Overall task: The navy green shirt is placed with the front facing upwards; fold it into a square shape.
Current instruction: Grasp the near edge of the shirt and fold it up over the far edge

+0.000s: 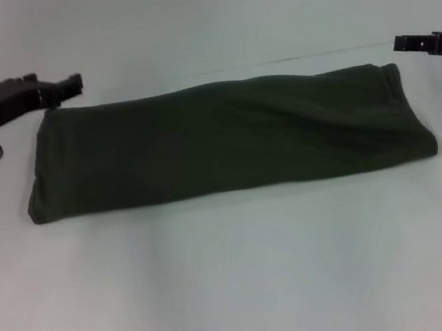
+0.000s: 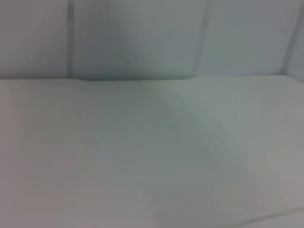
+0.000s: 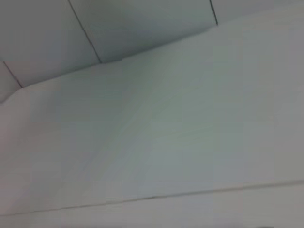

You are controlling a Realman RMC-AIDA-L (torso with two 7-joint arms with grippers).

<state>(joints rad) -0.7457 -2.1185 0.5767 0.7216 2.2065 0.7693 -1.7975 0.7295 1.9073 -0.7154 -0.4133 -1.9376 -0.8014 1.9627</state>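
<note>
The navy green shirt [image 1: 225, 138] lies in the middle of the white surface [image 1: 238, 279] as a long flat band, doubled over on itself, with its rounded fold edge toward the robot and its looser edges along the far side; no lettering or sleeves show, so the cloth seems already gathered lengthwise. Judging from this shape, the first stage of the fold looks done, while the band is much wider than it is deep, so at least one more fold across its length is left before it reads as a square. The left pincer [image 1: 67, 85] hangs just beyond the far left corner of the shirt, and the right pincer [image 1: 415, 41] hangs off the far right corner, apart from the cloth; neither appears to be gripping anything, though I cannot tell whether either set of tips stands open or closed. Both wrist views show only bare pale surface and wall. No container is in view anywhere
</note>
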